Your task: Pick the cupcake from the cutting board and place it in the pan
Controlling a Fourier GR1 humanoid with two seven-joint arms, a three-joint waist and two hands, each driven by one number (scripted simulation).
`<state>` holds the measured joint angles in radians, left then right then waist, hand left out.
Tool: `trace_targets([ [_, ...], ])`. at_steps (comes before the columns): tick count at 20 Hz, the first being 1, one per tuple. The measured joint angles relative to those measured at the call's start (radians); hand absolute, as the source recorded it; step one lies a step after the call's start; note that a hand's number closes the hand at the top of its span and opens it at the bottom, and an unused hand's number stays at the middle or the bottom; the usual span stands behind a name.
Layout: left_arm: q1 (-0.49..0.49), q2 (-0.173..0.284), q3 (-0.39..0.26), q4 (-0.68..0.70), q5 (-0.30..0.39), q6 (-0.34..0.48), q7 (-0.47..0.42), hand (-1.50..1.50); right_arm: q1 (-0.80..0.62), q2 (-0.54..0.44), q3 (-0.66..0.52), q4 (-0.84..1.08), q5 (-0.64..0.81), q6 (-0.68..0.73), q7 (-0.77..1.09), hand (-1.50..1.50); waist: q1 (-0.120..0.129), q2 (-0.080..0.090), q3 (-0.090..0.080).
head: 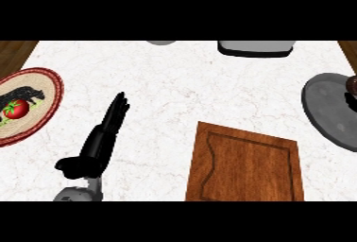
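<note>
I see the left hand (105, 134) open, fingers straight, holding nothing over the bench (174, 85). The cupcake (351, 85) sits in the pan (327, 108) at right; the board (245, 165) lies bare.

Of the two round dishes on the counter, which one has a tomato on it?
The woven plate with the red rim at the left edge holds the tomato. The other is a plain grey pan at the right.

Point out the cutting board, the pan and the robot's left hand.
cutting board (245, 165): head view, bare middle of the wood.
pan (327, 111): head view, grey inner floor.
left hand (101, 142): head view, back of the palm.
</note>
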<state>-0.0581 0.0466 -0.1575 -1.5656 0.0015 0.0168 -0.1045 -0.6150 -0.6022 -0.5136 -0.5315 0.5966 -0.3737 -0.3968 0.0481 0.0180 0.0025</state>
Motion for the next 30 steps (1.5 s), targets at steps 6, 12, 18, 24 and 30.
trace_targets([
  [6,-0.019,-0.007,-0.005,0.010,0.002,-0.006,0.000,0.00,-0.075,-0.023,0.069,0.177,0.060,0.185,0.047,-1.50,0.023,0.009,0.002],
  [12,-0.019,-0.011,-0.010,0.015,-0.009,-0.003,-0.007,0.00,-0.136,-0.026,0.018,0.259,0.008,0.233,-0.048,-1.50,0.020,0.010,0.004],
  [18,0.002,-0.010,-0.006,0.010,-0.008,-0.001,-0.009,0.00,-0.147,-0.047,-0.107,0.286,-0.121,0.278,-0.160,-1.50,0.005,0.005,0.004],
  [24,0.004,-0.010,0.004,0.005,-0.009,0.006,-0.002,0.00,-0.109,-0.146,-0.194,0.334,-0.221,0.476,-0.219,-1.50,-0.012,-0.001,0.003],
  [30,0.023,-0.008,0.007,-0.005,-0.007,0.005,-0.006,0.00,-0.031,-0.236,-0.226,0.366,-0.274,0.750,-0.282,-1.50,-0.023,-0.005,0.002],
])
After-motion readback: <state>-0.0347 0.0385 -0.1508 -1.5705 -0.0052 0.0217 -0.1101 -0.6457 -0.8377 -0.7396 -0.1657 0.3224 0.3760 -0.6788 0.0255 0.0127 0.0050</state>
